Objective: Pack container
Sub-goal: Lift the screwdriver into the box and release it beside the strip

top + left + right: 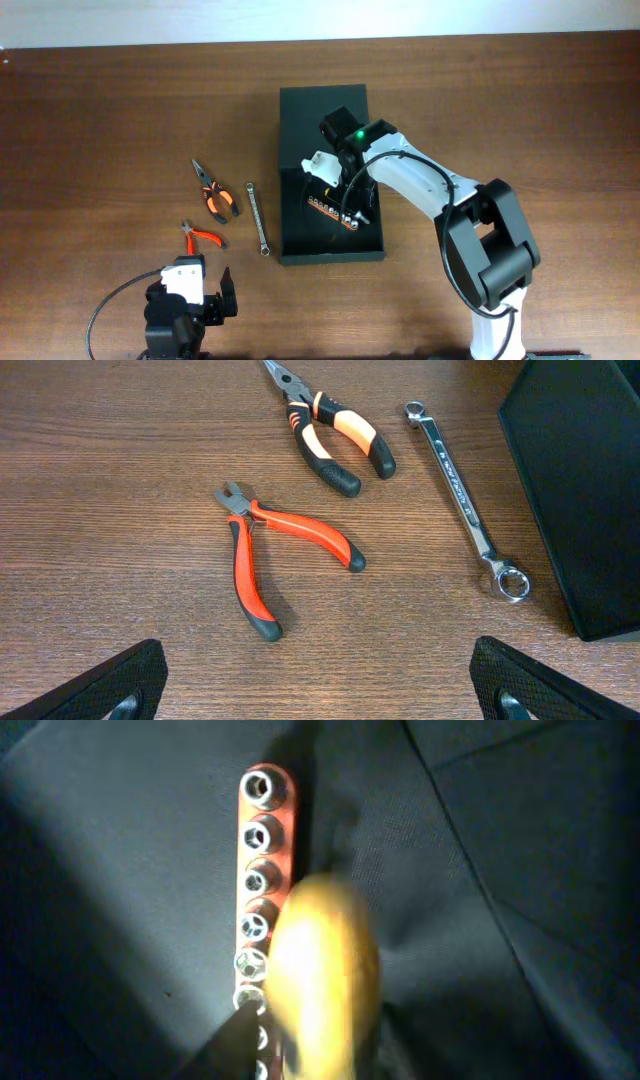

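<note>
The container (300,110) is a dark matte box in the middle of the table, open, with its flap lid lying flat at the far side. An orange socket rail (335,210) lies inside it and also shows in the right wrist view (262,850). My right gripper (352,200) is down inside the container (500,870), letting go of a blurred yellow tool (325,970) just beside the rail. My left gripper (205,290) is open and empty near the front edge, short of the red pliers (270,550). The container's side wall (590,490) shows at the right of the left wrist view.
Left of the container lie red-handled cutters (203,237), orange-and-black long-nose pliers (215,190) (335,435) and a steel ring wrench (257,215) (465,495). The right arm reaches over the container's right side.
</note>
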